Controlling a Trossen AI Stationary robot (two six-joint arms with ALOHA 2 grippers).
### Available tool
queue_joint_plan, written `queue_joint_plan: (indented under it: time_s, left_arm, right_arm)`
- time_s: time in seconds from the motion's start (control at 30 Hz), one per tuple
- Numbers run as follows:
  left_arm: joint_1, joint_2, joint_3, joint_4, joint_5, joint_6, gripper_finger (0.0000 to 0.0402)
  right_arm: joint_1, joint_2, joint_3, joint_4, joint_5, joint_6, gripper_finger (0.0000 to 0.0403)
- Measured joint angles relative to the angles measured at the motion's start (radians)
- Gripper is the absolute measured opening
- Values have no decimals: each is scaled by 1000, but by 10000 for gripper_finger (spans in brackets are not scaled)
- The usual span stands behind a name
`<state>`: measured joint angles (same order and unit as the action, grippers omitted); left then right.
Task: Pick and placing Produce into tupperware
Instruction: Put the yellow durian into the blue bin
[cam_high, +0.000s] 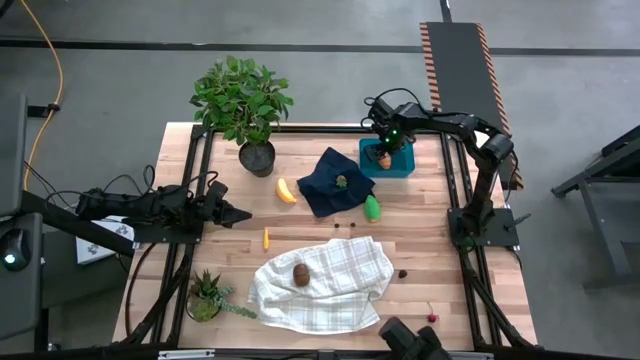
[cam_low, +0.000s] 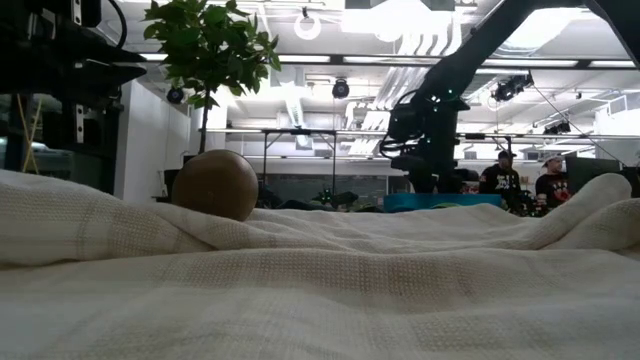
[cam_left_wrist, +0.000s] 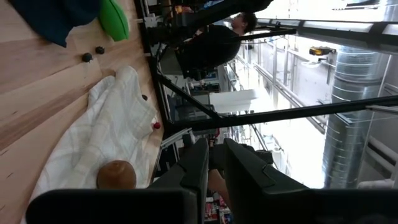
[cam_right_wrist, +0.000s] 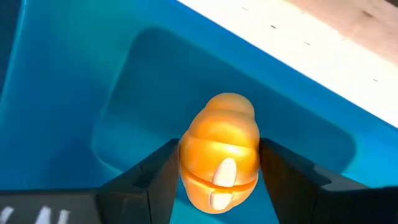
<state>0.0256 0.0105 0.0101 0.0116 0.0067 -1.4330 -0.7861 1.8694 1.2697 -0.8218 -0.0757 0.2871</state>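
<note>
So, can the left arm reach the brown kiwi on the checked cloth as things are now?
Probably yes. The kiwi lies uncovered on top of the cloth, and nothing stands between it and the left gripper, which is shut and empty, so it must open first.

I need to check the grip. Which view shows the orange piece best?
The right wrist view: the orange piece fills the frame between the right pincer's fingers, over the tupperware. The high view shows only a speck of it; the low and left wrist views show none.
</note>
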Motion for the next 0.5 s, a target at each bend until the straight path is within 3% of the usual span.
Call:
queue_joint_plan:
  time_s: [0.5]
  left_arm:
    - [0, 0, 0, 0, 0, 0, 40]
  right_arm:
    - [-15, 0, 0, 3, -5, 19, 197]
